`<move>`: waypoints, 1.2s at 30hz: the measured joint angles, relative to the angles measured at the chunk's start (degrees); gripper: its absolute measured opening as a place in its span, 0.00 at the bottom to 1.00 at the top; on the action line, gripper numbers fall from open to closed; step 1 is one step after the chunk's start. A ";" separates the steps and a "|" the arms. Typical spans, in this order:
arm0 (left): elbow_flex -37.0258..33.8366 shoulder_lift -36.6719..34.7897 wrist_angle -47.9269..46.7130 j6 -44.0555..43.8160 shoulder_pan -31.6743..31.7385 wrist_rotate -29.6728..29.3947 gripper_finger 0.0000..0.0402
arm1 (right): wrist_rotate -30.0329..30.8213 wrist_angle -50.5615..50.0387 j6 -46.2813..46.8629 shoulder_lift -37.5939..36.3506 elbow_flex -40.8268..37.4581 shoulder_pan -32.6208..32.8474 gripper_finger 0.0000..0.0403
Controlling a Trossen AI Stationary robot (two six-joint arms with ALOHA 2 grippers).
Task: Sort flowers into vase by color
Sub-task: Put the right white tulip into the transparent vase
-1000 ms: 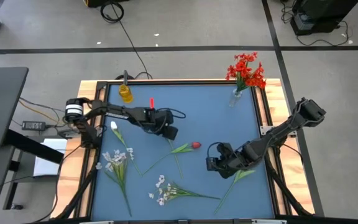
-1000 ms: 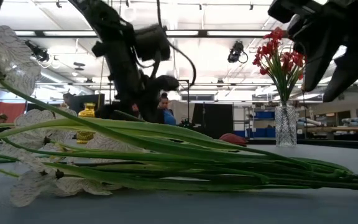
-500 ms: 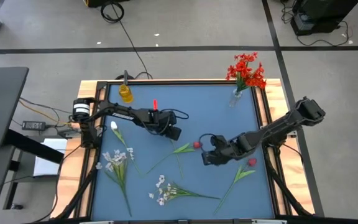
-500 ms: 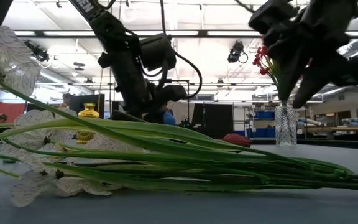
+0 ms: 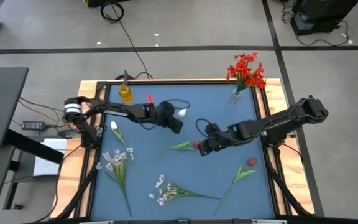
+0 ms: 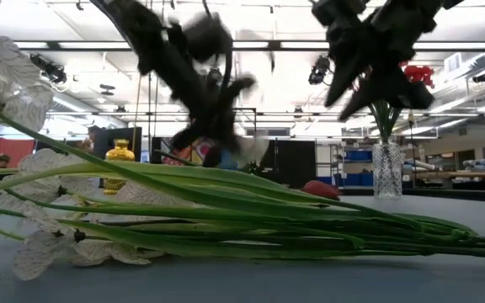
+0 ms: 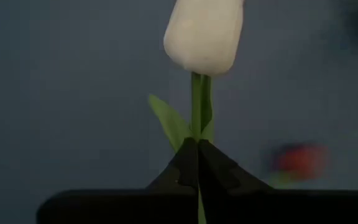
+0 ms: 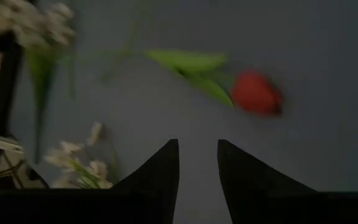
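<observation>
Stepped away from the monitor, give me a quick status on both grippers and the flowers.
Left gripper shut on white tulip, lifted mid-table. Right gripper open, above red bud. Nothing blocking.

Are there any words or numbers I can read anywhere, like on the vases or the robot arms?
None can be read.
The clear vase and the yellow vase show no label.
The arms show no readable marks.
The room behind the table in the low view shows no sign that can be read.
</observation>
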 joint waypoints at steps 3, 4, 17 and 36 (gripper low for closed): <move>0.05 -3.47 10.04 4.07 -0.12 2.90 0.00 | 2.61 0.81 -3.81 -2.91 0.00 -1.39 0.29; 0.05 -4.21 13.90 5.51 -0.09 4.35 0.00 | 3.89 1.29 -5.06 -4.01 0.00 -1.82 0.29; 0.10 -6.30 34.53 10.37 -0.09 9.97 0.00 | 14.74 11.35 -23.59 -16.71 0.00 -5.51 0.41; 0.21 -6.29 41.05 8.10 -0.55 9.49 0.05 | 16.62 21.73 -29.78 -10.60 0.00 -7.13 0.04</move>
